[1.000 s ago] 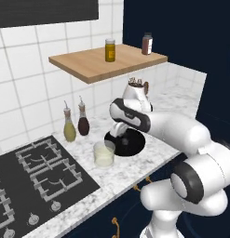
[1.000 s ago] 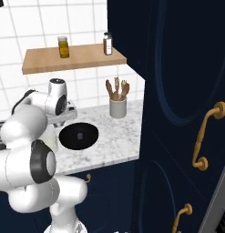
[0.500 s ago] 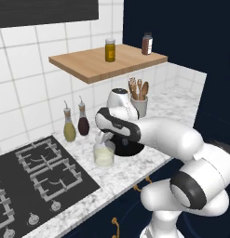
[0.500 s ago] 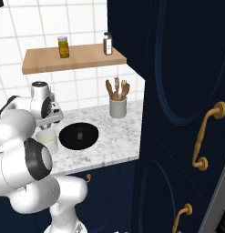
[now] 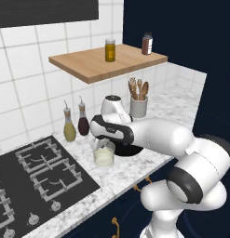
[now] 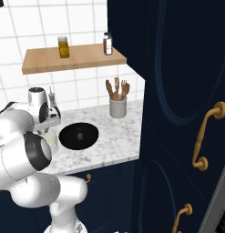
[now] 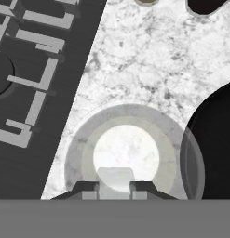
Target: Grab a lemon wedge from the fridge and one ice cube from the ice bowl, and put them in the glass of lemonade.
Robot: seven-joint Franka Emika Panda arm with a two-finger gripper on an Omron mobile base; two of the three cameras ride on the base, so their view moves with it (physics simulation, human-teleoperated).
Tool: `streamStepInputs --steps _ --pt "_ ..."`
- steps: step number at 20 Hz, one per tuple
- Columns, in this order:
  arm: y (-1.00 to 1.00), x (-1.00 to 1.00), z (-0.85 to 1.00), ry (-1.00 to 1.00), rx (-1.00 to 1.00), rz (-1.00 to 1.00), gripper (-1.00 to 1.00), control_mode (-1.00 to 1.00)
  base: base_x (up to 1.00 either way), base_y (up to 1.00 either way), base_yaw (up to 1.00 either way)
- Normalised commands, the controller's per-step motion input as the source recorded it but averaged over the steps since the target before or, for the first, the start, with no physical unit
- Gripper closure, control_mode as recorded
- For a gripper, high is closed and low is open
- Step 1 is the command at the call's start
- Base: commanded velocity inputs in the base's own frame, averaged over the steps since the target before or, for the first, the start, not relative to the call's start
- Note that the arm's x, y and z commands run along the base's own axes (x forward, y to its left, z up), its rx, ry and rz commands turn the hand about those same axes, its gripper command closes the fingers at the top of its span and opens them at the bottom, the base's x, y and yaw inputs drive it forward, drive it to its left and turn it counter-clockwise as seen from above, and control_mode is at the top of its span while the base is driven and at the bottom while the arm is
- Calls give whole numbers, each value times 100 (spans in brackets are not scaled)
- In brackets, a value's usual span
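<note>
— Looking straight down into the glass of lemonade (image 7: 126, 153) on my hand camera; it stands on the marble counter (image 7: 135, 60), between the hob (image 7: 37, 69) and the ice bowl (image 7: 214, 139), just beside the bowl's rim.

— And the fingers (image 7: 116, 185)?

— I see them clamped on a pale ice cube (image 7: 116, 179), directly over the glass mouth.

— From the base?

— I've got the glass (image 5: 103, 156) under the hand, the bowl (image 6: 78, 135) holding one cube, oil and vinegar bottles (image 5: 76, 124) behind, a utensil crock (image 6: 118, 106) by the wall.
</note>
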Motion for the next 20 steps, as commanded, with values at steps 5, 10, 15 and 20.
streamStepInputs --steps 5,10,15,20 --pt "0 5 0 0 0 0 100 -100 0 0 0" --pt "0 0 0 0 0 0 100 -100 0 0 0" --pt "0 0 0 0 0 0 100 -100 0 0 0" --pt "-17 5 0 0 0 0 100 -100 0 0 0"
